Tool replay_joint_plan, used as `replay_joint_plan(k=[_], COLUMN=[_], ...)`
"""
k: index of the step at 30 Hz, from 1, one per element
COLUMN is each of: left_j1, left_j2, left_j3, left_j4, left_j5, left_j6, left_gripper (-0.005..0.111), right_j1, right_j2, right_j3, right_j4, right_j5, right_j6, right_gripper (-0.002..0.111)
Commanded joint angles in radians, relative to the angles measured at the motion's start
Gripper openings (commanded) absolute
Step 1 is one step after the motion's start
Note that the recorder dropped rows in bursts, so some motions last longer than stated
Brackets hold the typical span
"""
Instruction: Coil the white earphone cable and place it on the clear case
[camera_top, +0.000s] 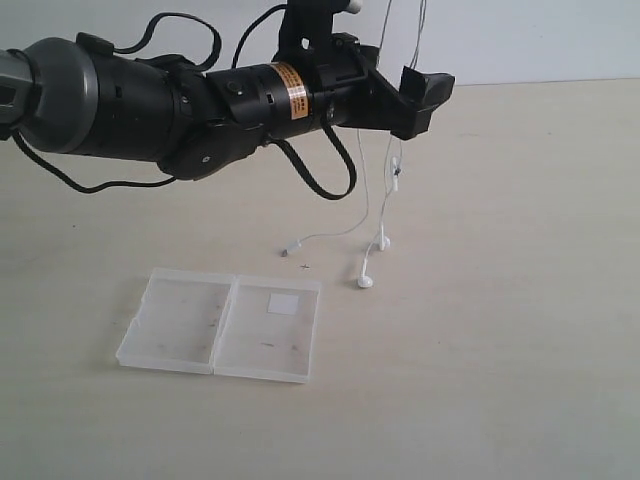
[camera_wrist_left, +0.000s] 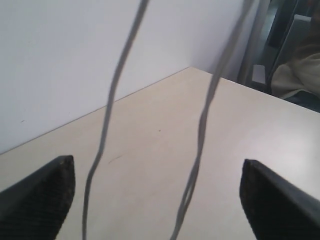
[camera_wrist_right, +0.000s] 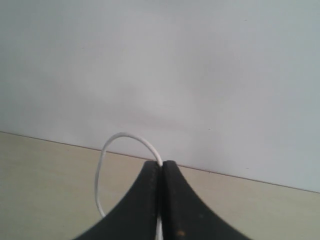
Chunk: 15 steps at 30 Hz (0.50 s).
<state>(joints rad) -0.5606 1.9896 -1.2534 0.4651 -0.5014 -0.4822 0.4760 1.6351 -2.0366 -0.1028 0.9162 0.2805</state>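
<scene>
Pale beige tabletop (camera_top: 520, 340) against a white wall. The bulky black left robot arm (camera_top: 150, 100), with an orange label, reaches in from the left across the top of the exterior view.

Flat translucent two-half clear plastic case (camera_top: 180, 322) lies open on the table at front left, with a small white square sticker (camera_top: 284, 304) on its right half. Nothing on it.

The very thin white earphone cable (camera_wrist_left: 202, 125) hangs down in long strands from above the exterior frame. Its lower ends are on the table just behind and right of the case, not touching it: one earbud (camera_top: 365, 281) nearest the case corner, a second (camera_top: 383, 242) just behind it, and a third thin end (camera_top: 290, 249) to the left. Small dark inline piece (camera_top: 397, 172) sits partway up one strand.

Left gripper (camera_wrist_left: 160, 200): jaws spread wide, released, held in the air; two cable strands hang between the black textured fingers (camera_wrist_left: 40, 200), touching neither.

Right gripper (camera_wrist_right: 161, 165): outside the exterior frame; the wrist view shows jaws clenched together, pinching the cable, with a small white loop arching out beside the tips.
</scene>
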Motion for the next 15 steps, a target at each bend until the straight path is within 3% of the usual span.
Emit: replay_joint_plan(k=[1, 15], left_j1=[-0.003, -0.003], left_j2=[0.000, 0.000], left_j3=[-0.006, -0.006], left_j4=[0.005, 0.005], left_j5=[0.000, 0.000], left_j6=[0.003, 0.003], left_gripper=[0.085, 0.085], right_j1=[0.001, 0.001], right_j2=[-0.007, -0.007], right_j3=[-0.004, -0.004], right_j4=[-0.011, -0.011], right_j5=[-0.028, -0.068], right_j6=[-0.017, -0.017], right_gripper=[0.000, 0.000])
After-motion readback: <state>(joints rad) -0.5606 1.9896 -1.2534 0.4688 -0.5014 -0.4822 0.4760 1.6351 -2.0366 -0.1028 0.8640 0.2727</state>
